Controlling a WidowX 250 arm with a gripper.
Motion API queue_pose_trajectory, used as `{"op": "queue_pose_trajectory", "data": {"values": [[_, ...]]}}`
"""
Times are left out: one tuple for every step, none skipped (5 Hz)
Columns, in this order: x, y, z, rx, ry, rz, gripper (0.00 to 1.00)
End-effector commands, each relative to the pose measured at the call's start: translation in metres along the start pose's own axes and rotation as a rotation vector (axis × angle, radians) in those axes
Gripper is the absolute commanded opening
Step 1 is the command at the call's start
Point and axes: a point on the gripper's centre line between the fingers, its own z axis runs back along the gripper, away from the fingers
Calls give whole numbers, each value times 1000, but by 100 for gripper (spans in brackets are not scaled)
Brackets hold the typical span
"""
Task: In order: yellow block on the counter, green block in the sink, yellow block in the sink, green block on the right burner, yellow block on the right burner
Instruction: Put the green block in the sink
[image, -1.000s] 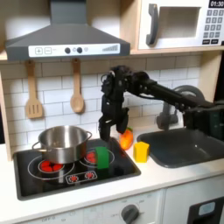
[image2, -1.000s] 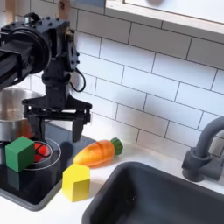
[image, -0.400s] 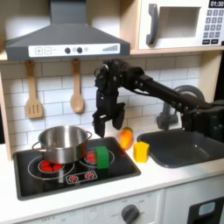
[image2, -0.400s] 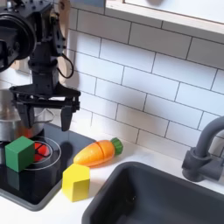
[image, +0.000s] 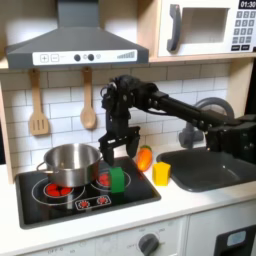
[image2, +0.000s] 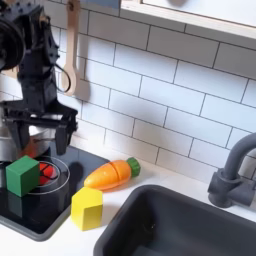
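tool (image: 117, 146) spread over green block (image: 117, 180) — empty

Pale desk (image2: 60, 240) carrying a black cooktop (image: 85, 203). Yellow block (image2: 87, 208) and orange carrot toy (image2: 112, 173) lie on it, below and beside the raised tool (image: 117, 147).

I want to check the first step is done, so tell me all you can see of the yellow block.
The yellow block is a small plain bright-yellow prism, plastic by its look. It rests flat on the pale counter, off the black cooktop's edge and before the sink, in both exterior views. The toy carrot lies behind it, apart. The open gripper hangs over the cooktop, not touching it.
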Motion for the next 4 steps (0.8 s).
{"op": "queue_pose_trajectory", "data": {"values": [[-13, 28, -14, 43, 22, -64, 100], [-15, 38, -16, 54, 3, -65, 100], [-16, 37, -14, 57, -16, -68, 100], [-19, 29, -11, 43, -20, -66, 100]]}}
